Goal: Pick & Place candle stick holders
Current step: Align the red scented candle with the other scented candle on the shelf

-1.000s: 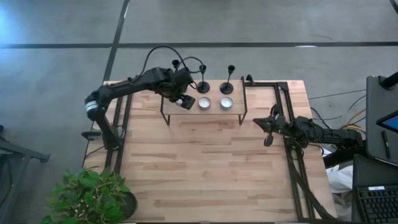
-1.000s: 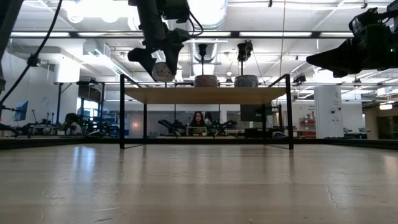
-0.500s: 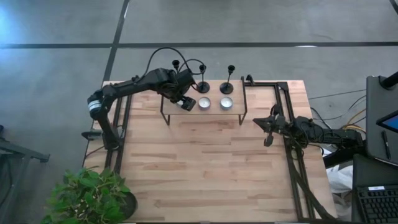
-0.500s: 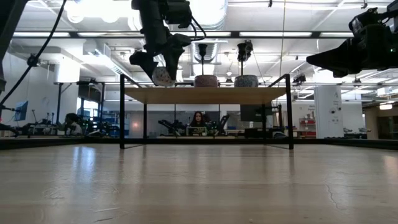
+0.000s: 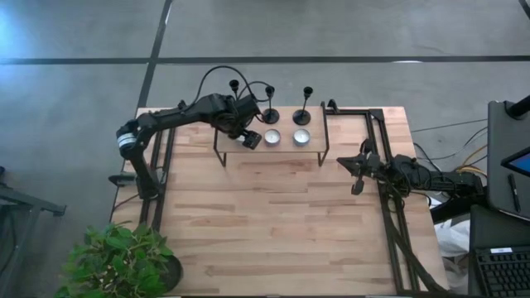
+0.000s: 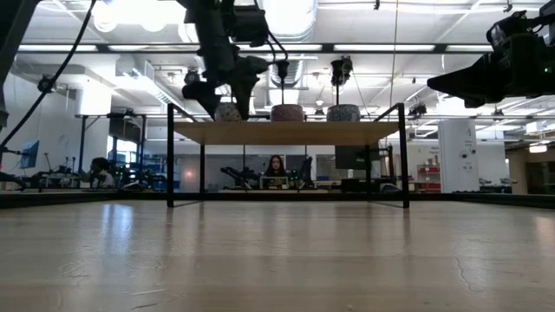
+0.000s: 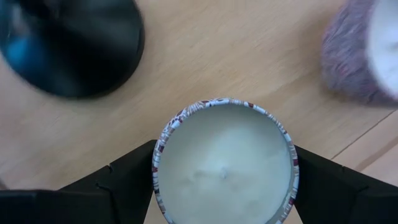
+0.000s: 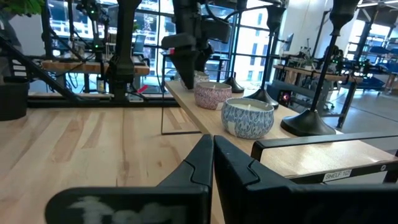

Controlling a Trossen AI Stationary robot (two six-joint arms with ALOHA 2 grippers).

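Observation:
Three black candle stick holders (image 5: 270,114) (image 5: 302,116) (image 5: 234,84) stand on their round bases at the far edge of a raised wooden shelf (image 5: 281,151). One base (image 7: 68,50) shows close by in the left wrist view. My left gripper (image 5: 248,139) is over the shelf's left part, shut on a small patterned candle tin (image 7: 224,162). Two more tins (image 5: 272,137) (image 5: 301,137) sit beside it on the shelf. My right gripper (image 5: 358,184) waits shut at the table's right side, pointing level. My left gripper pinches the tin's round side wall (image 7: 157,163) between its two fingers (image 7: 127,183), one on each opposite side. The fingers come steeply from above. The tin (image 6: 228,112) is upright, open top up, its bottom down at the shelf top, level with the other tins.
The shelf stands on thin black legs (image 6: 170,156) at the table's far side. A black frame (image 5: 377,149) runs along the right edge. A potted plant (image 5: 124,261) is at the near left corner. The wide near half of the table (image 5: 273,223) is bare wood.
My left gripper has come down toward the shelf with the tin. The tin hung tilted above the shelf a second ago; it now stands upright at shelf level beside the other tins.

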